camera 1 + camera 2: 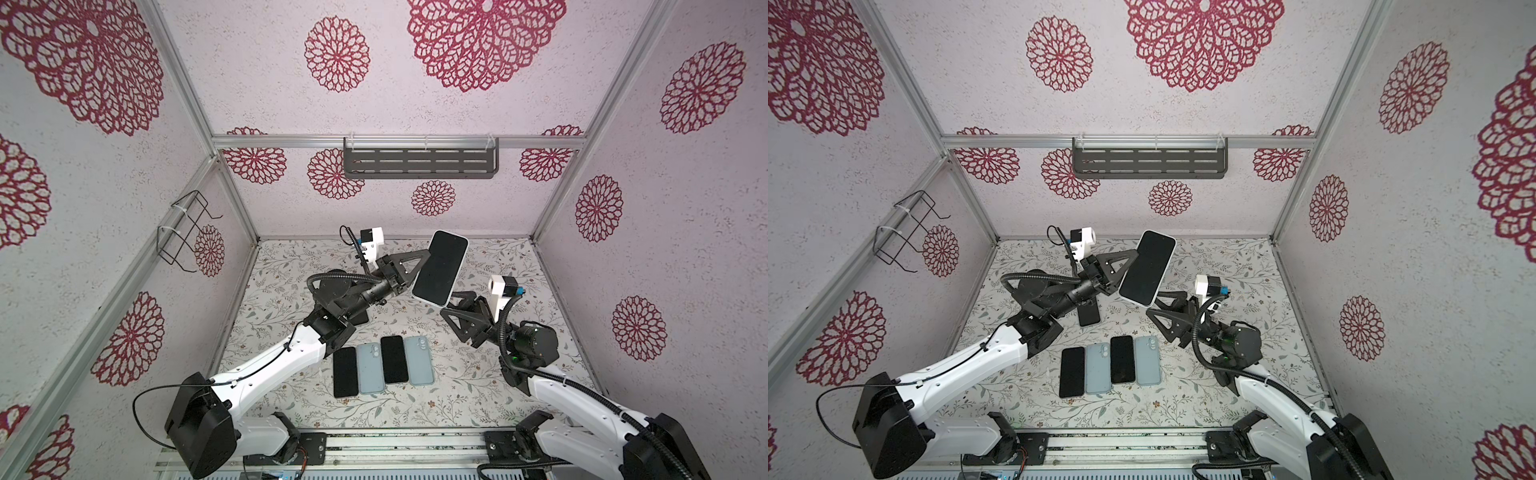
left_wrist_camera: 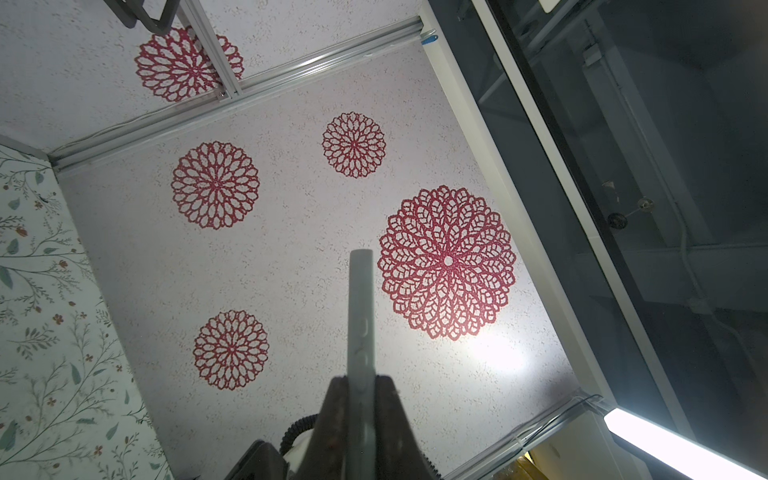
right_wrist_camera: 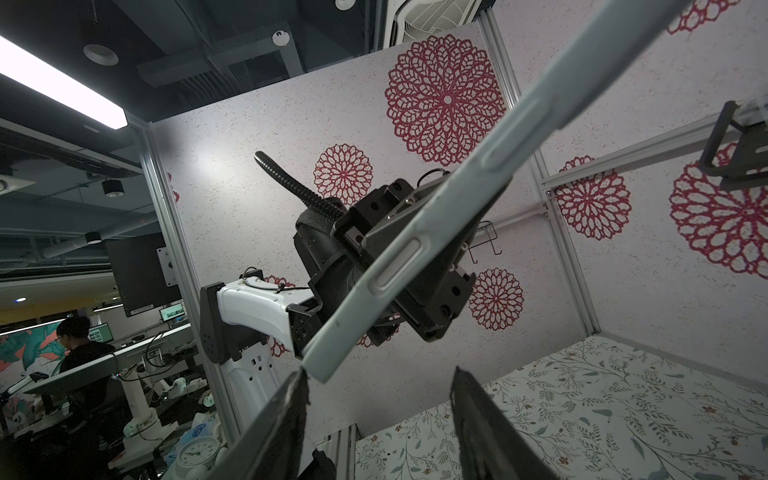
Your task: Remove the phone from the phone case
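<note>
Left tool (image 1: 417, 266): clamped tight on one long edge of the phone case (image 2: 360, 316). In the left wrist view you see that pale edge pinched between both fingers.
Phone (image 1: 441, 268): seated in the case and held up off the surface (image 1: 478, 395), near the centre of both top views. Its dark screen faces the camera and its top end leans toward the upper right.
Case rim: you see pale blue all round the screen.
Right tool (image 1: 449, 302): jaws partly apart, holding nothing, just below the phone's lower end. In the right wrist view one fingertip (image 3: 291, 407) sits just beside the case's lower corner; you cannot tell whether it touches.
Row on surface: lower centre, side by side, spare phones (image 1: 345, 372) (image 1: 394, 359) alternate with pale blue shells (image 1: 370, 368) (image 1: 419, 359). You cannot tell whether the shells are empty.
Extra phone (image 1: 1089, 313): dark, lying flat, partly under the left arm.
</note>
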